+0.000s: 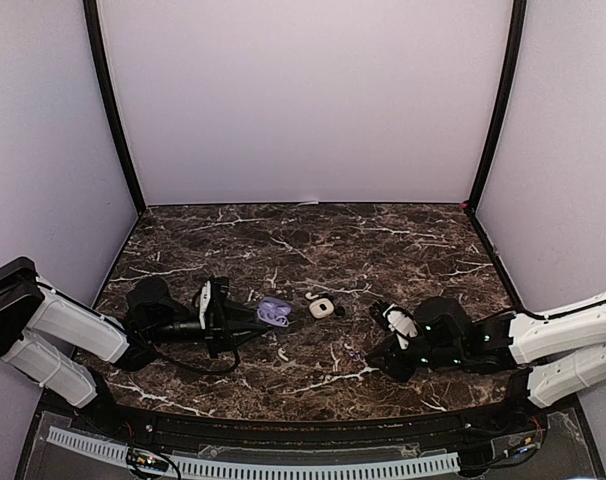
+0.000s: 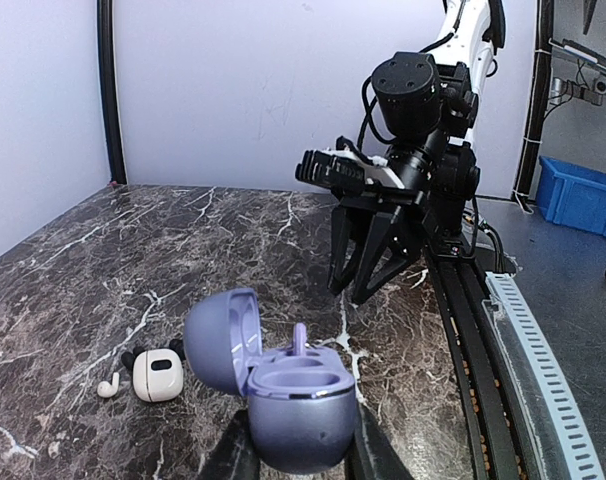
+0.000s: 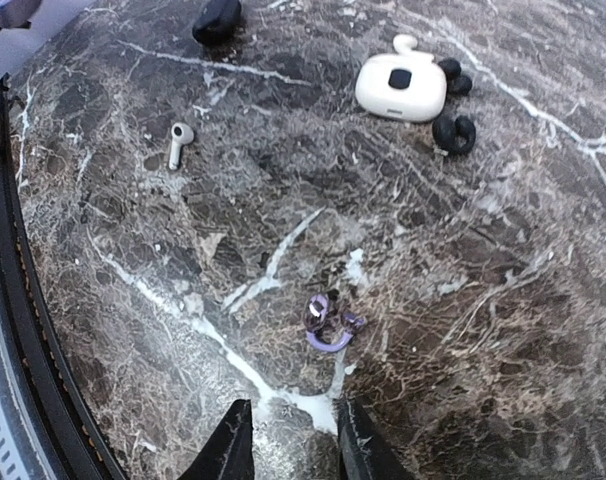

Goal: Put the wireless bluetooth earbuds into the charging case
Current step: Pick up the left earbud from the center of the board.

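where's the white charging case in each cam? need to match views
Top external: the white case sits mid-frame, just right of the open purple case.
Left wrist: lower left, left of the purple case.
Right wrist: upper right.
Shared landmark: the small white earbud lying beside the white case, seen in all three views.

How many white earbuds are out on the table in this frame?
2. The lone white earbud lies by itself in the open; the second white earbud sits beside the white case. Others could be hidden inside that closed case.
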